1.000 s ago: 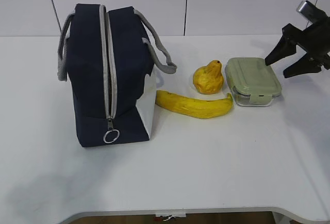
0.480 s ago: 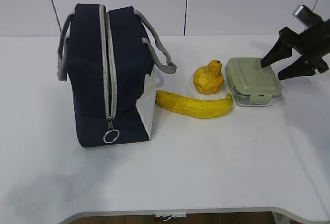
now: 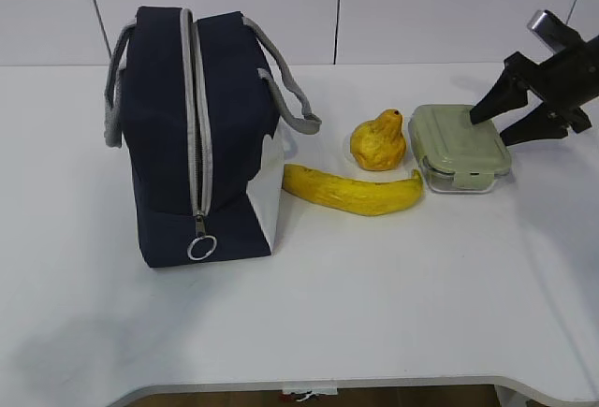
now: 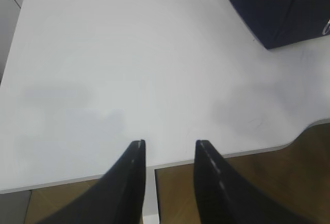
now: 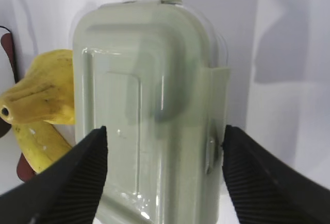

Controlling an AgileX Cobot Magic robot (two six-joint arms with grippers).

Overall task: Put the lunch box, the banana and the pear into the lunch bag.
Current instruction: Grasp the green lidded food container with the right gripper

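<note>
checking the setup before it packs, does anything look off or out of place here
No: the lunch bag is unzipped, ring pull at the zipper's end, so things can go in. The lunch box, pear and banana look intact.

A white table [image 3: 393,285] carries four things — lunch bag [image 3: 192,136], pear [image 3: 378,140], banana [image 3: 353,192], lunch box [image 3: 459,147].

The right gripper [image 3: 510,119] is running off the right edge of the exterior view, its arm lost past the frame. From the left wrist, the lunch bag [image 4: 278,5] is showing only a navy corner, cut by the top and right edges. From the right wrist, the pear [image 5: 44,92] is hiding most of the banana [image 5: 38,141], and the lunch box [image 5: 149,105] is running off the bottom edge.
</note>
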